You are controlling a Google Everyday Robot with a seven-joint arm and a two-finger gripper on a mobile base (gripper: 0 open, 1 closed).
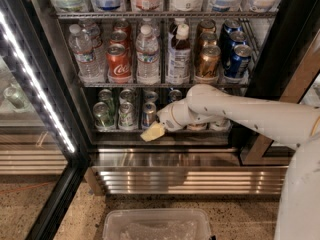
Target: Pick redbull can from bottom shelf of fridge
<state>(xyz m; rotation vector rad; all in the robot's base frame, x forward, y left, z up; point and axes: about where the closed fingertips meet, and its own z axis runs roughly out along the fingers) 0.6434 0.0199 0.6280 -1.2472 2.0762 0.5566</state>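
Note:
The redbull can (148,115), slim and blue-and-silver with a silver top, stands in the front row on the bottom shelf (117,130) of the fridge (260,79). Another slim can of the same kind stands behind it. My gripper (152,131), pale yellow at its end, is at the front edge of the bottom shelf. It sits just below and in front of the redbull can. My white arm (235,115) reaches in from the right and hides the cans on the right part of the shelf.
Green-and-silver slim cans (102,115) stand left of the redbull can. The rack above holds water bottles (148,59), red cola cans (118,61), gold and dark-blue cans. The open glass door with its light strip (35,79) is at left. A ribbed steel base (175,179) and a clear plastic bin (155,225) lie below.

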